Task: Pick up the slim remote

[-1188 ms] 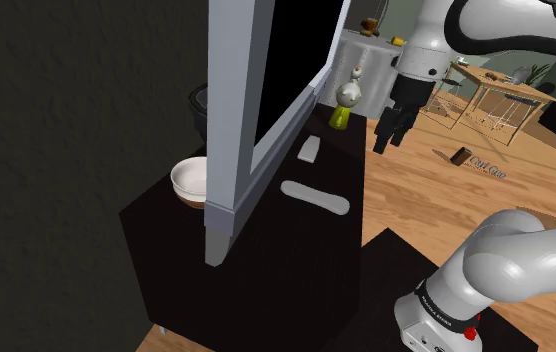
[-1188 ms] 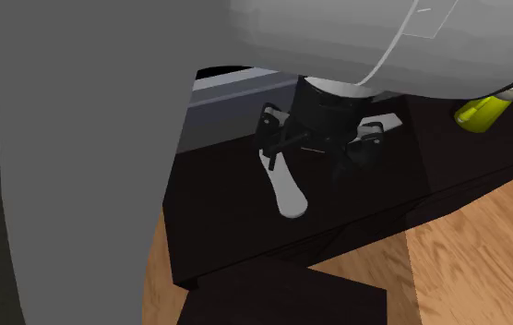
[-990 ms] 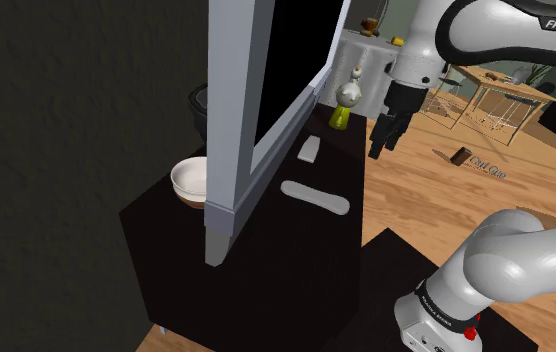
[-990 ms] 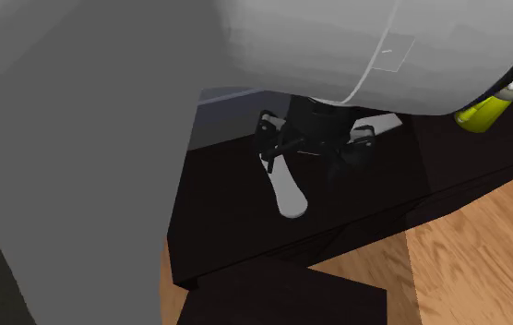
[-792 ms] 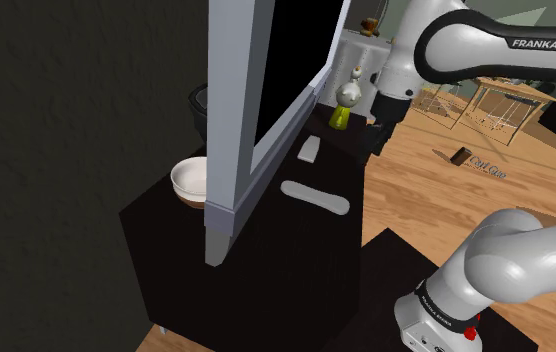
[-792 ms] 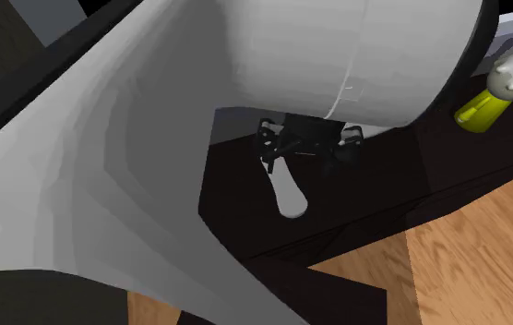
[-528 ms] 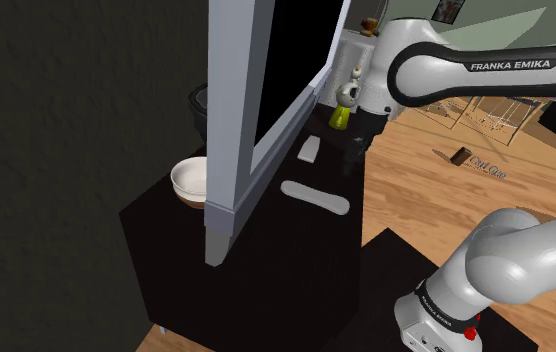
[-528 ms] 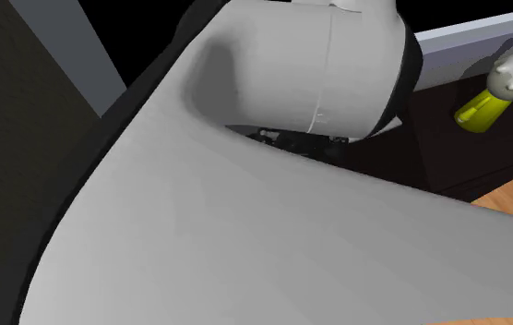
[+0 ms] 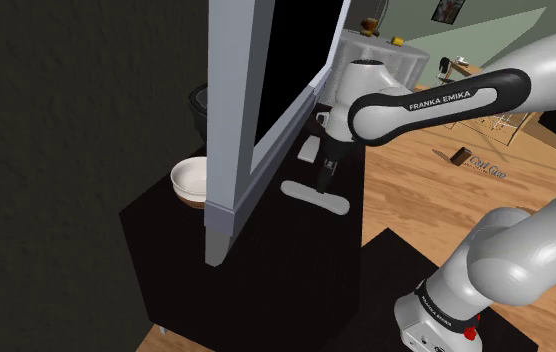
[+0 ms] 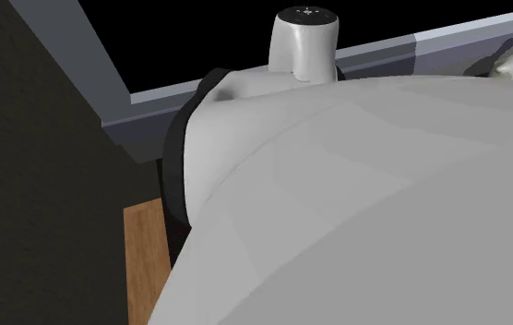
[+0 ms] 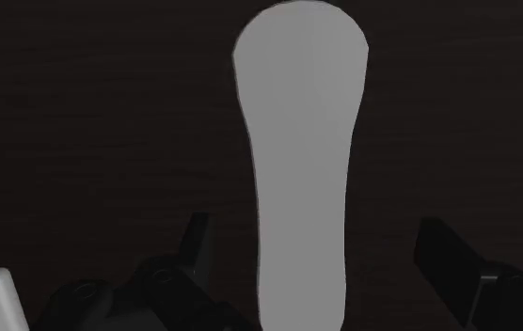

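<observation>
- Approach step: hovering gripper [image 11: 318, 249] just above slim grey remote [image 11: 299, 141] on dark cabinet top [image 9: 266, 250].
- Fingers [image 11: 443, 256] apart, 1 each side, touching nothing.
- Next: lower, clamp across narrow width.

The shoulder view looks down from beside and a little behind the stand [image 9: 444, 318]. The slim remote [image 9: 315, 196] lies up and to the left of it, at middle distance, on the dark tabletop [image 9: 266, 270]. The wrist view sits close above the remote and faces straight down along its length, with the end effector [image 11: 318, 243] flanking its near end. The second exterior view sits right against the arm [image 10: 356, 212]. It shares with the shoulder view that arm and the grey frame [image 10: 144, 111] beside the remote.
</observation>
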Robot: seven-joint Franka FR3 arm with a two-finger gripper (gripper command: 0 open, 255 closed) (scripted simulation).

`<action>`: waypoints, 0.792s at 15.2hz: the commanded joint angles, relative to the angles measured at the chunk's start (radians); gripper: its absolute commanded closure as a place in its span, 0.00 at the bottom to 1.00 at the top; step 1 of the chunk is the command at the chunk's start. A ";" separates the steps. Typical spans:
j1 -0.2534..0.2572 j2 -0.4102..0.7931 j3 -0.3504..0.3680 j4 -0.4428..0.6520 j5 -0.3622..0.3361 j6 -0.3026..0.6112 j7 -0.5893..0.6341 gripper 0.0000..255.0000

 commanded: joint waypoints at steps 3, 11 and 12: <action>0.007 0.064 0.006 -0.018 -0.008 0.091 -0.019 0.00; 0.006 0.116 0.009 -0.053 -0.013 0.178 -0.013 1.00; 0.006 0.118 0.009 -0.052 -0.013 0.178 -0.013 1.00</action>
